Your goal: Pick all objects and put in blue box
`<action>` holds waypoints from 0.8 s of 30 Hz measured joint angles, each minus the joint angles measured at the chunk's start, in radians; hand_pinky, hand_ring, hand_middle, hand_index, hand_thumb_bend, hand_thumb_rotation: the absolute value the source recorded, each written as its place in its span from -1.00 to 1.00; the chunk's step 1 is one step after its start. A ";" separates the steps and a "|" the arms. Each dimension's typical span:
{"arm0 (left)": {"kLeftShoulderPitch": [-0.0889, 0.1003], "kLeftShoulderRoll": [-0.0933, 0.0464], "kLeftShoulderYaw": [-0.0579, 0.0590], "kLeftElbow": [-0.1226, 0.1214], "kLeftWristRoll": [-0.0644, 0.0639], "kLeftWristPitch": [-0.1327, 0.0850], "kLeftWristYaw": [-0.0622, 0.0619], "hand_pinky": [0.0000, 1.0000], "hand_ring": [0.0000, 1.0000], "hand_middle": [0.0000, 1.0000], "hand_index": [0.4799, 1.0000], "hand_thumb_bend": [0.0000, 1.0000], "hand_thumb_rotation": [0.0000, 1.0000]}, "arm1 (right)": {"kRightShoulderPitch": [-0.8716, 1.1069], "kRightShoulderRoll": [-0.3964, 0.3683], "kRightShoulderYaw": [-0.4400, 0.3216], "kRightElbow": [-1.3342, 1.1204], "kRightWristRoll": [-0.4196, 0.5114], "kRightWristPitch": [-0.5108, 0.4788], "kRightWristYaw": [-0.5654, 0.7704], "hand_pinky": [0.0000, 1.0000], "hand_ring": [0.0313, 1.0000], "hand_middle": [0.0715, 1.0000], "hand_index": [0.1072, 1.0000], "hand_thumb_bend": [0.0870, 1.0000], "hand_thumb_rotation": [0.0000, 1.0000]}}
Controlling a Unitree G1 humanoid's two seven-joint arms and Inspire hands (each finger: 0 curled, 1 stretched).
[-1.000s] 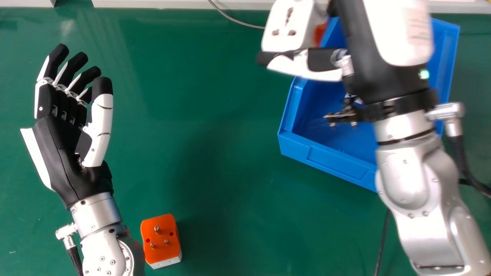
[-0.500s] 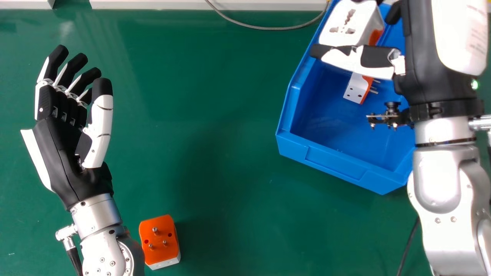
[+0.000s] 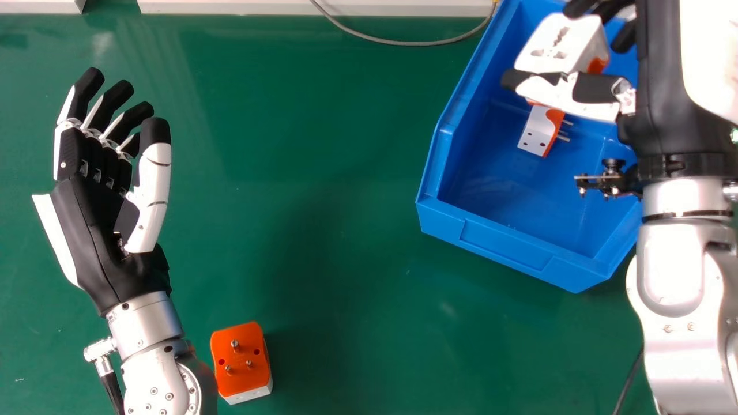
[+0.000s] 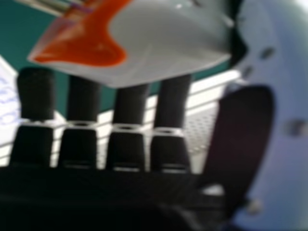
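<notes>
– Shifted since the last frame: right hand (image 3: pixel 654 98), further to the robot's right, carrying a chunky white plastic socket adapter with orange backing (image 3: pixel 553 49). Blue open-topped plastic box (image 3: pixel 507 248) hasn't budged.

– Grip state?

– Closed on the adapter. Pinched: thumb on the side nearer the robot, fingers on the far side. Socket face up. Right hand view has it against the fingers too.

– Where's that relative to the box?

– Box is under the hand, adapter above its interior. Near wall sits robot-side of the hand.

– Anything inside?

– Yes. Small white-and-orange block with metal pins (image 3: pixel 537 131), just robot-side of the right thumb, pins aimed to the robot's right.

– Left side?

– Left hand (image 3: pixel 86 213) open, fingers relaxed, well apart from the box.

– Leftovers?

– One. Orange-and-white block adapter, three metal pins up (image 3: pixel 242 357), on the green tabletop (image 3: pixel 346 173), robot-side of the left hand, right beside its forearm.
</notes>
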 measured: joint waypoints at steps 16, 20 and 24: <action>0.000 0.000 -0.001 0.000 -0.003 0.000 -0.012 0.29 0.42 0.55 0.28 0.27 -0.20 | 0.000 -0.010 0.016 0.131 -0.037 0.078 -0.033 -0.36 -0.27 -0.12 -0.08 -0.11 -1.00; 0.000 0.000 -0.001 0.000 -0.003 0.000 -0.013 0.29 0.42 0.55 0.28 0.27 -0.19 | 0.000 -0.010 0.017 0.143 -0.027 0.077 -0.037 -0.36 -0.26 -0.11 -0.08 -0.11 -1.00; 0.000 0.000 -0.001 0.000 -0.003 0.001 -0.013 0.29 0.42 0.54 0.28 0.27 -0.19 | 0.000 -0.010 0.020 0.147 -0.010 0.077 -0.037 -0.36 -0.26 -0.11 -0.08 -0.11 -1.00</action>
